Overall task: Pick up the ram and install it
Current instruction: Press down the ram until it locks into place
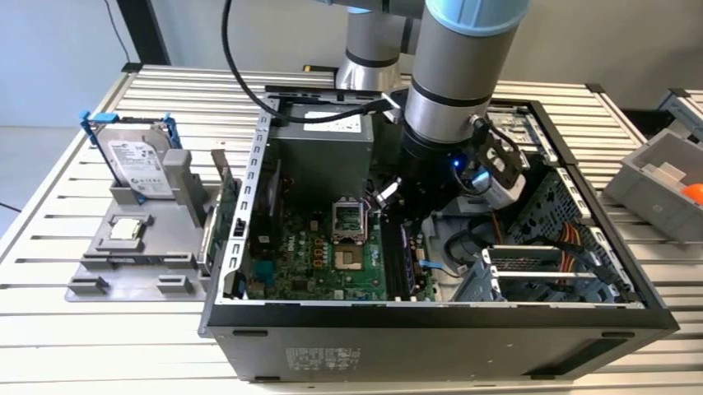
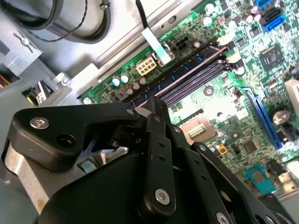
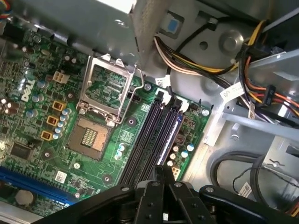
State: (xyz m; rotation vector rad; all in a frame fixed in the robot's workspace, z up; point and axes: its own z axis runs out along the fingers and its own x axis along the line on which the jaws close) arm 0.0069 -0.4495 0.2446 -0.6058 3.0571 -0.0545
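One arm reaches down into the open computer case (image 1: pixel 439 317) on the table (image 1: pixel 66 329), its end effector (image 3: pixel 163 175) low over the memory slots (image 3: pixel 154 135) of the green motherboard (image 3: pixel 117 154). Its fingers (image 2: pixel 156 109) look closed together over a thin edge, perhaps the ram (image 2: pixel 187 74), seemingly standing in a slot.

The ram (image 2: pixel 187 74) is a long, thin, dark stick stood on edge, lengthwise along the mem slots on the green board. Its near end is under my closed gripper (image 2: pixel 156 105) and the rest runs off at a slant from the tips.
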